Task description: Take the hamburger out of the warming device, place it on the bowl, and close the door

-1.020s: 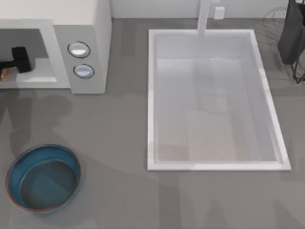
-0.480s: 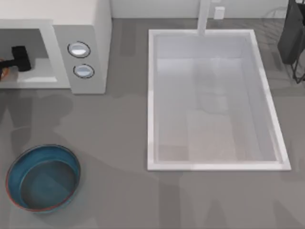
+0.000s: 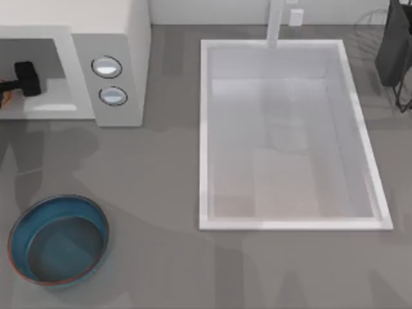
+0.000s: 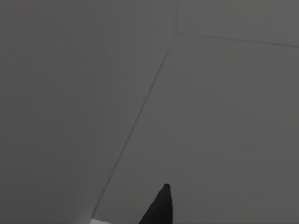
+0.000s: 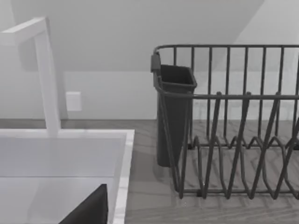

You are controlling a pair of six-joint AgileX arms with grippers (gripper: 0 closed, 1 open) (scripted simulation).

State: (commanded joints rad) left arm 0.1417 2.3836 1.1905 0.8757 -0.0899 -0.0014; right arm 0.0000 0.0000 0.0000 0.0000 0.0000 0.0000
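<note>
The white warming device [image 3: 122,38] stands at the back left, its wide cavity open. My left gripper [image 3: 26,78] is a black block inside that cavity, near its left part. An orange-brown sliver of the hamburger [image 3: 2,96] peeks in at the picture's left edge, just beside the gripper. In the left wrist view one dark fingertip [image 4: 161,210] points at the grey inner walls. The blue bowl [image 3: 58,239] sits empty at the front left. The door is out of view. My right gripper [image 3: 393,45] stays parked out of the top view, facing the sink and dish rack.
A large white sink basin [image 3: 290,135] with a faucet [image 3: 275,22] takes up the middle and right of the table. A dark wire dish rack [image 5: 233,121] with a cutlery cup [image 5: 174,112] stands by the right arm. Bare grey tabletop lies between the warming device and the bowl.
The left gripper has crept slightly left and back inside the cavity. The orange sliver has slid further toward the left edge. The right arm has not moved.
</note>
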